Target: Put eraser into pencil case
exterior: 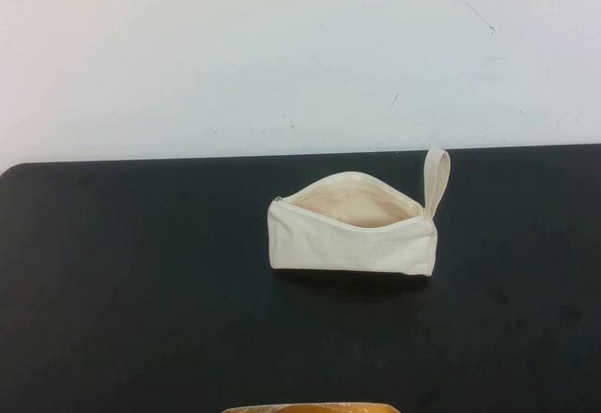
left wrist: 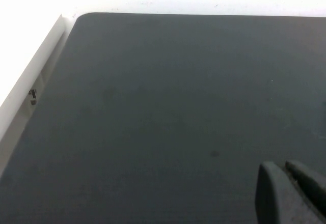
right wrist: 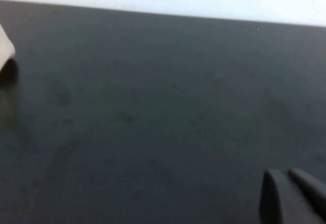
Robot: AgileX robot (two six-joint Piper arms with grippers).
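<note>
The cream canvas pencil case (exterior: 352, 235) stands upright on the middle of the black table, zip open, beige lining showing, loop strap (exterior: 436, 176) at its right end. A cream corner of it shows at the edge of the right wrist view (right wrist: 5, 48). The eraser is not in view in any frame. My left gripper (left wrist: 282, 167) hovers over bare black table near its left edge, fingers together and empty. My right gripper (right wrist: 285, 173) hovers over bare table to the right of the case, fingers together and empty. Neither gripper shows in the high view.
The black table (exterior: 141, 291) ends at a white wall behind. Its rounded far-left corner and a white ledge (left wrist: 35, 76) show in the left wrist view. A tan-orange flat thing (exterior: 310, 407) is cut off by the high view's bottom edge.
</note>
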